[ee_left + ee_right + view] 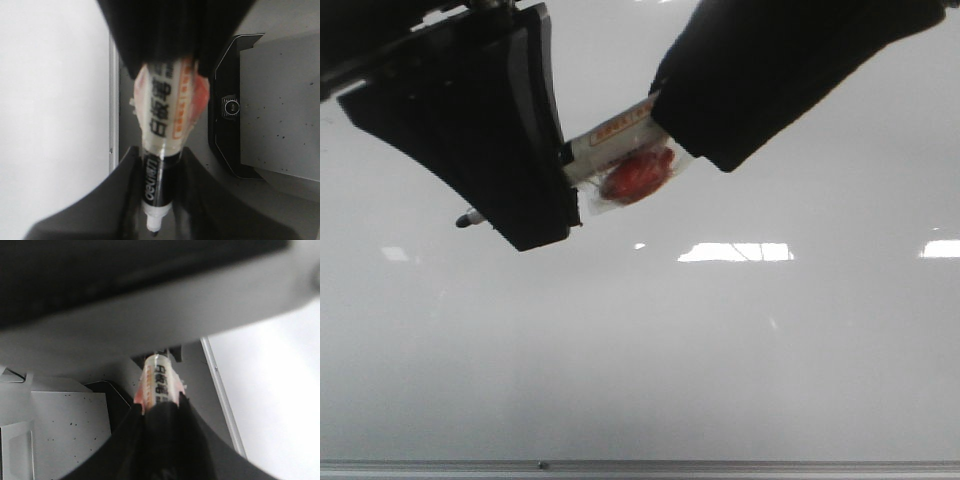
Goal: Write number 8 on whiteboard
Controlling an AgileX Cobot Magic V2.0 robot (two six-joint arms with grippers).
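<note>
a: starting from the left of the front view, what is the left gripper (525, 215) doing?

b: it is hanging over the whiteboard (650, 360) with its black fingers (470, 130) clamping a whiteboard marker (620, 165). the marker's dark tip (468, 219) is poking out on the gripper's left side, just above the glossy surface; whether it is touching the board, i cannot tell.

a: and the left wrist view?

b: the same marker (162, 150) is running down between the two dark fingers (100, 200), which are sitting narrow and pressing on its black barrel. the white nib end (154, 222) is sticking out past the fingertips. the upper part is wrapped in clear plastic with printed characters and an orange-red patch (197, 97).

a: moving right?

b: the right gripper (670, 125) is reaching in from the upper right and gripping the marker's other end, where the clear wrapper and a red blob (638, 175) are showing. in the right wrist view its fingers (150, 435) are pinching tight around the marker (159, 382), so both grippers are holding one marker.

a: is the number 8 showing?

b: no drawn figure is showing on the board in these views. only bright rectangular glare patches (735, 252) are lying across it, and the thin grey metal strip (720, 466) is running along its bottom edge. in the wrist views the board's pale surface (50, 100) is lying beside a grey speckled table (285, 100).
</note>
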